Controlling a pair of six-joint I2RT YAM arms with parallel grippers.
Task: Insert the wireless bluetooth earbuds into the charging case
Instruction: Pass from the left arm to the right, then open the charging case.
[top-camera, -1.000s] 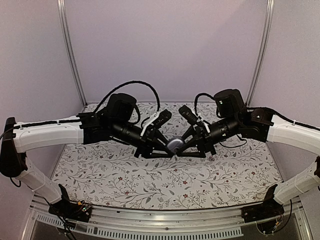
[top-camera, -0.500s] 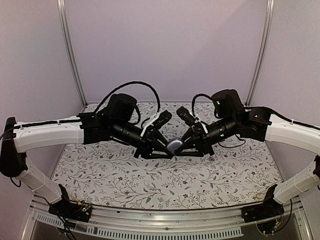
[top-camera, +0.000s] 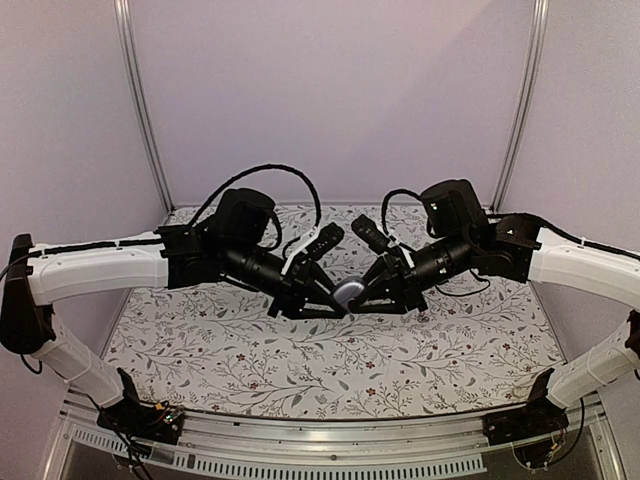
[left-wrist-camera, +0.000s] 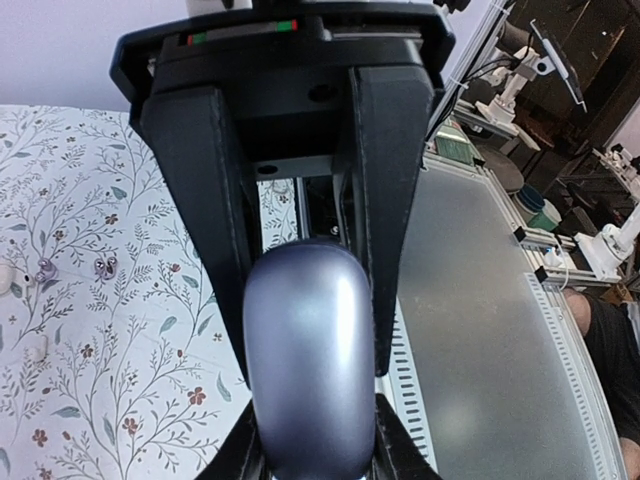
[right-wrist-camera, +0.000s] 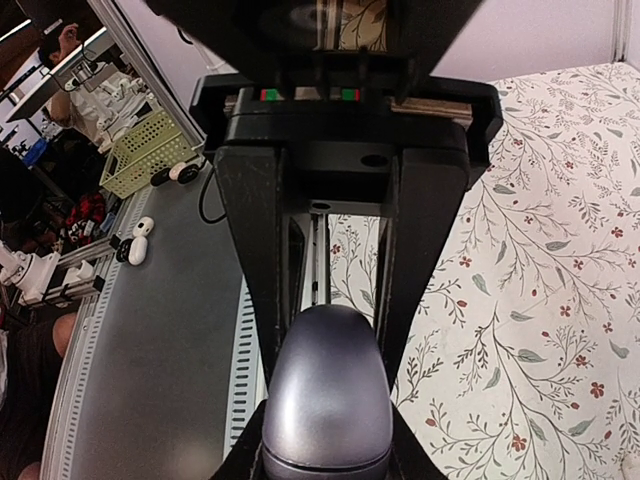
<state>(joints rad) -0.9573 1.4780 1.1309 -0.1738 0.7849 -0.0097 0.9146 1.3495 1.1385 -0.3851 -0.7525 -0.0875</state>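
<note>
The charging case (top-camera: 347, 291) is a smooth grey-purple oval, held in the air over the middle of the table between both grippers. My left gripper (top-camera: 333, 300) grips one end and my right gripper (top-camera: 364, 296) the other. In the left wrist view the case (left-wrist-camera: 310, 360) sits between my own fingertips (left-wrist-camera: 315, 455), with the right gripper's fingers (left-wrist-camera: 392, 200) flanking its far end. In the right wrist view the case (right-wrist-camera: 325, 400) shows a thin lid seam and looks shut. Small pale pieces that look like the earbuds (left-wrist-camera: 45, 268) lie on the cloth.
A floral tablecloth (top-camera: 300, 360) covers the table. A metal rail (top-camera: 320, 440) runs along the near edge. Upright frame posts (top-camera: 140, 100) and pale walls stand at the back and sides. Cables loop above both wrists.
My right gripper has closed a little on the case, and the case has stayed in almost the same place. The left arm has barely moved.
</note>
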